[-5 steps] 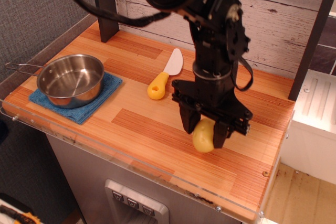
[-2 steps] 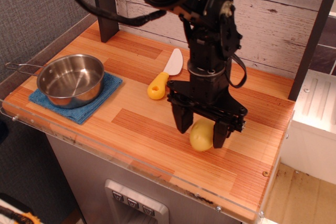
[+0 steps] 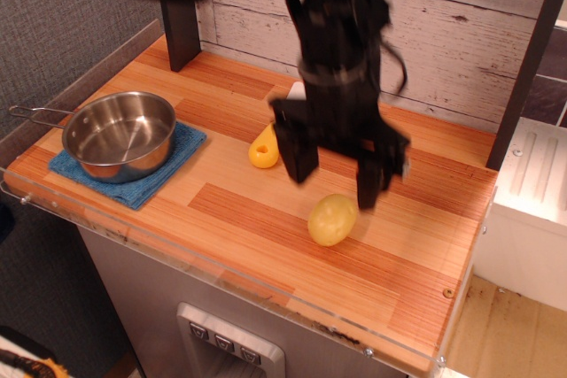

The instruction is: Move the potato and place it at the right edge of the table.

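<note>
The pale-yellow potato [image 3: 331, 219] lies on the striped wooden table [image 3: 266, 219], right of centre and near the front edge. My black gripper [image 3: 334, 179] hangs just above and behind it, blurred by motion. Its two fingers [image 3: 299, 158] stand wide apart, one on each side above the potato, and hold nothing. The potato is free of the gripper.
A steel pot [image 3: 118, 133] sits on a blue cloth [image 3: 133, 179] at the left. A yellow-handled knife [image 3: 264, 146] lies behind the gripper, its blade mostly hidden. Dark posts [image 3: 177, 11] stand at the back left and right. A white unit [image 3: 532, 210] stands beyond the table's right edge.
The gripper has opened, let go of the potato and risen up and back. The potato has settled on the table slightly to the left of where it was held.
</note>
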Controlling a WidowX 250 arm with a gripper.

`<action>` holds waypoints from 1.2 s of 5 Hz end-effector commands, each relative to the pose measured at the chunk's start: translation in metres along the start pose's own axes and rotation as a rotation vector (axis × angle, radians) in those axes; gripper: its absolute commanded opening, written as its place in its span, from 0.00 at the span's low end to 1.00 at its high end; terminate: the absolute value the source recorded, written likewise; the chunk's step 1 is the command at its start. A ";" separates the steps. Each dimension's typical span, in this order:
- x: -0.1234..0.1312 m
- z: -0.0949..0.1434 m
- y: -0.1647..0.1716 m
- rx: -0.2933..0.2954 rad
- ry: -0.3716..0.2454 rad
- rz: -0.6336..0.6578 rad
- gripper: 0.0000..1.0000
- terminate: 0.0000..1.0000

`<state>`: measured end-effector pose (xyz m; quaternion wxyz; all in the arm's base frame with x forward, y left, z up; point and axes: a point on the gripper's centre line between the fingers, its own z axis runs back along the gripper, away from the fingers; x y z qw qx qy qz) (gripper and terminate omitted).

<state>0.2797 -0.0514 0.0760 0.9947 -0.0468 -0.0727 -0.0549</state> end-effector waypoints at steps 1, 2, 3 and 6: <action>0.013 0.087 0.053 0.004 -0.148 0.114 1.00 0.00; 0.017 0.081 0.068 0.026 -0.105 0.134 1.00 0.00; 0.021 0.075 0.071 0.049 -0.064 0.134 1.00 0.00; 0.025 0.070 0.074 0.017 -0.062 0.043 1.00 1.00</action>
